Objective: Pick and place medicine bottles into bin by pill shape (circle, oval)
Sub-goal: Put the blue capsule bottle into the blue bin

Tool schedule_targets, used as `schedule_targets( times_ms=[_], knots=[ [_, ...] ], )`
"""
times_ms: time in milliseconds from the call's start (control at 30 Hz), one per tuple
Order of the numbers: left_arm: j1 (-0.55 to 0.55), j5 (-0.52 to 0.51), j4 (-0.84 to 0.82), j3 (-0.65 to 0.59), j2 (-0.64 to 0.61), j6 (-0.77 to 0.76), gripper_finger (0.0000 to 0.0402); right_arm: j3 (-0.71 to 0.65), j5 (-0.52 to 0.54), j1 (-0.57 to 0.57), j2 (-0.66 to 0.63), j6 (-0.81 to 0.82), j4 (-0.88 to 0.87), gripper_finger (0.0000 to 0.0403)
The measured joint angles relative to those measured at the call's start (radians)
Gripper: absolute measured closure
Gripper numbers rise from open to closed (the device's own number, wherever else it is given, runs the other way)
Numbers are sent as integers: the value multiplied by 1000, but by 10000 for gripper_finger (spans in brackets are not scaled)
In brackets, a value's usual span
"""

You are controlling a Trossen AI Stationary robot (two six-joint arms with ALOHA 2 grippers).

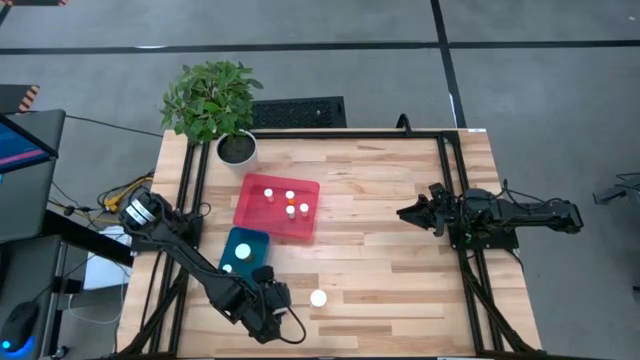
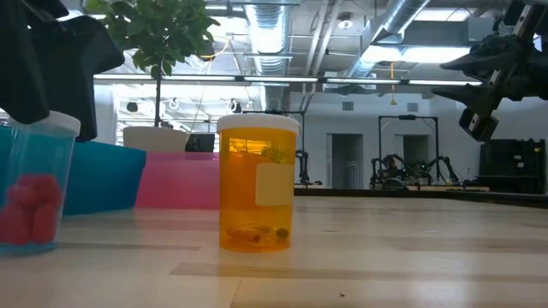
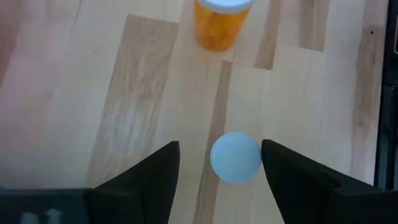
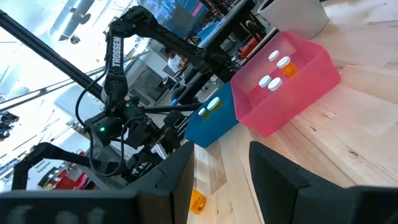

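My left gripper (image 1: 266, 288) hangs open near the table's front edge, pointing down over a small blue-tinted bottle (image 2: 30, 184) that holds red pills. Its pale round cap (image 3: 235, 157) shows between the two fingers (image 3: 155, 177), which stand on either side without visibly touching it. An orange bottle (image 2: 257, 184) with a white cap stands upright on the table a little to the right (image 1: 318, 297). The pink tray (image 1: 277, 207) holds several small bottles and the teal bin (image 1: 245, 250) holds two. My right gripper (image 4: 221, 186) waits open above the table's right side (image 1: 415, 212).
A potted plant (image 1: 237, 148) stands at the far left corner behind the pink tray. Black frame rails (image 1: 455, 190) run along both sides of the table. Bare wood lies between the trays and my right arm.
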Motion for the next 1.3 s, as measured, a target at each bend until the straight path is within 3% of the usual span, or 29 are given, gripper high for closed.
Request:
schedule_targets(
  times_ms=[600, 800, 967, 1167, 1300],
  knots=[
    [12, 54, 33, 2, 21, 42, 290, 0, 0, 0, 0, 0, 0, 238],
    [20, 11, 4, 39, 2, -6, 294, 0, 0, 0, 0, 1, 0, 239],
    [44, -109, -186, 107, -108, -77, 284, 0, 0, 0, 0, 1, 0, 239],
    [54, -250, -586, 111, -336, -292, 290, 0, 1, 0, 0, 1, 0, 238],
    [57, -317, -781, 111, -418, -384, 288, 0, 1, 0, 0, 0, 1, 239]
  ],
)
